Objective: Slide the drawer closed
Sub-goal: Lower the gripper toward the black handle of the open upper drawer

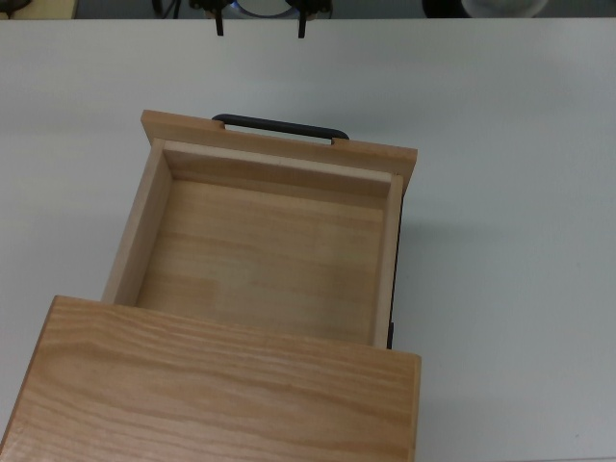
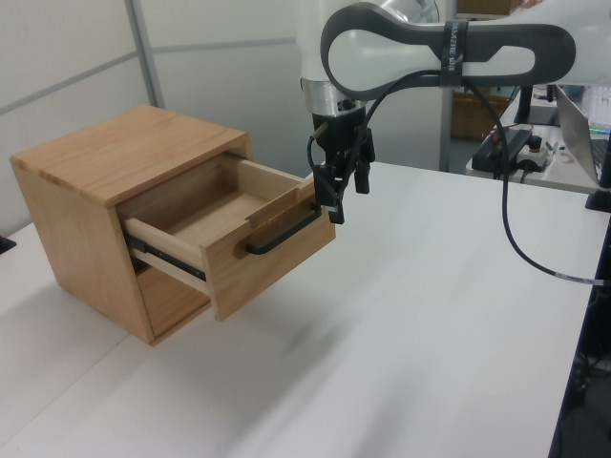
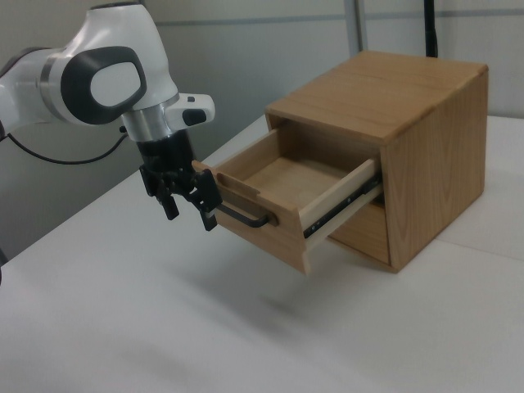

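The light wooden drawer is pulled far out of its cabinet and holds nothing. Its black bar handle runs across the front panel. My gripper is open, with two dark fingertips at the top view's upper edge, beyond the handle. In the left view the gripper hangs just off the far upper corner of the panel. The right view shows the gripper in front of the panel, beside the handle, with nothing between its fingers.
The cabinet stands on a white table. A black cable loops down from the arm. At the left view's right edge, a separate desk carries a power strip and other gear.
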